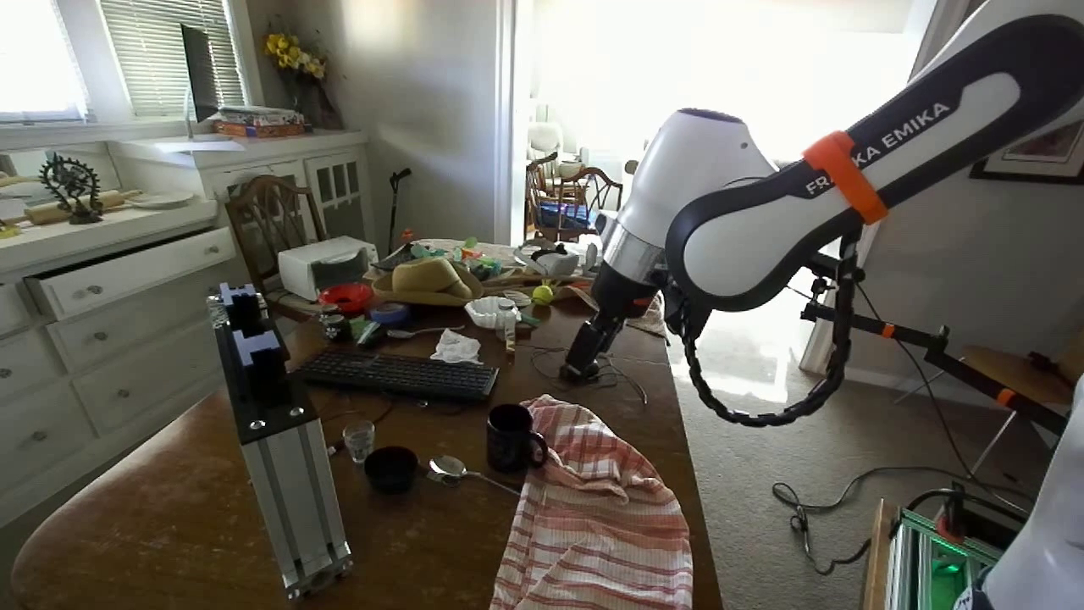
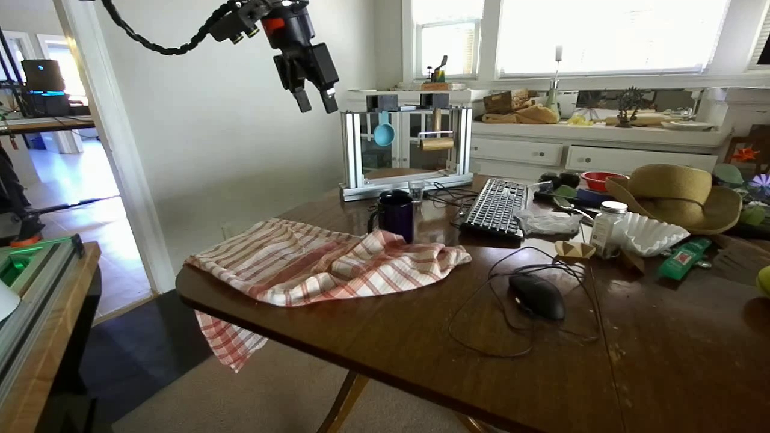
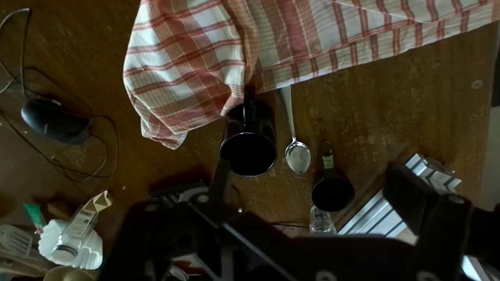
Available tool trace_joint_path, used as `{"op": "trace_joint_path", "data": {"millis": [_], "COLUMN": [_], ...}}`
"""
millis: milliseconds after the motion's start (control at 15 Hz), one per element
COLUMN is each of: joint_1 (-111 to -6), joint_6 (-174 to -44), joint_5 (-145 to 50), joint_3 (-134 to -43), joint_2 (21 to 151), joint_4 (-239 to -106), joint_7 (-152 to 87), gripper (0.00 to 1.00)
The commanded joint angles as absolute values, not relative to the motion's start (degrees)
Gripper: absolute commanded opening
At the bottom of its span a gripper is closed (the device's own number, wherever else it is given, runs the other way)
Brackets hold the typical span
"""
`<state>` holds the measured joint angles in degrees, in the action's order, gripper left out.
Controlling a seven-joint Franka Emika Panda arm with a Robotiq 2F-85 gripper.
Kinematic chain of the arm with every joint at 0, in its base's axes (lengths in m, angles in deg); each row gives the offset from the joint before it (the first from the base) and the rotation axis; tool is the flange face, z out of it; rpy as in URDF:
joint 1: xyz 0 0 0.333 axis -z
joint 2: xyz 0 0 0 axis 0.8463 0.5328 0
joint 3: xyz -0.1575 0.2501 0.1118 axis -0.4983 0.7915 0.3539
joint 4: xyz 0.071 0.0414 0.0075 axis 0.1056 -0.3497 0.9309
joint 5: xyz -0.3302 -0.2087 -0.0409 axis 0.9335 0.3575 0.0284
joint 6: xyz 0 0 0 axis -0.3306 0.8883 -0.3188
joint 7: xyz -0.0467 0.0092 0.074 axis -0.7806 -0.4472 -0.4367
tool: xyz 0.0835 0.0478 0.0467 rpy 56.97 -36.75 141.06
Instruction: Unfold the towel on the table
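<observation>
In the wrist view, I think the best next job is to reach the bunched end of the towel (image 3: pixel 183 74), at the top left of the frame. That end looks folded over. Pinch just the loose top layer, lift it gently and lay it flat toward the left. Don't tug toward the mug (image 3: pixel 250 154); its handle seems to touch the cloth, so it could tip. The spoon (image 3: pixel 298 157) may get dragged too. The jaws sit low in the frame, wide apart, with nothing in them. The towel is higher in the frame, not between them.

In an exterior view, the towel lies at the bottom, right of the middle, on the tabletop (image 1: pixel 161 517). The jaws show just above its bunched end. From here I cannot tell how far apart they are.

In an exterior view, the jaws hang near the top, left of the middle, with a clear gap. The towel is well below, one corner drooping off the edge. The computer mouse (image 2: pixel 537 296) is to its right, so the cloth might bump it.
</observation>
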<state>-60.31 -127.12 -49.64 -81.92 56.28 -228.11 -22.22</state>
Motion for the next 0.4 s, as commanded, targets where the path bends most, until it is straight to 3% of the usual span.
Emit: {"op": "trace_joint_path", "data": {"millis": [0,333], "joint_1": [-59.97,-59.42], "joint_6": [-122.77,-123.69], "joint_5": [-48.44,-48.62], "joint_3": [-85.63,-86.24], "joint_2": [57.76,57.13], "joint_4": [-225.01,-225.51], "joint_7": [-12.35,-12.35], "gripper": [1.0,1.0]}}
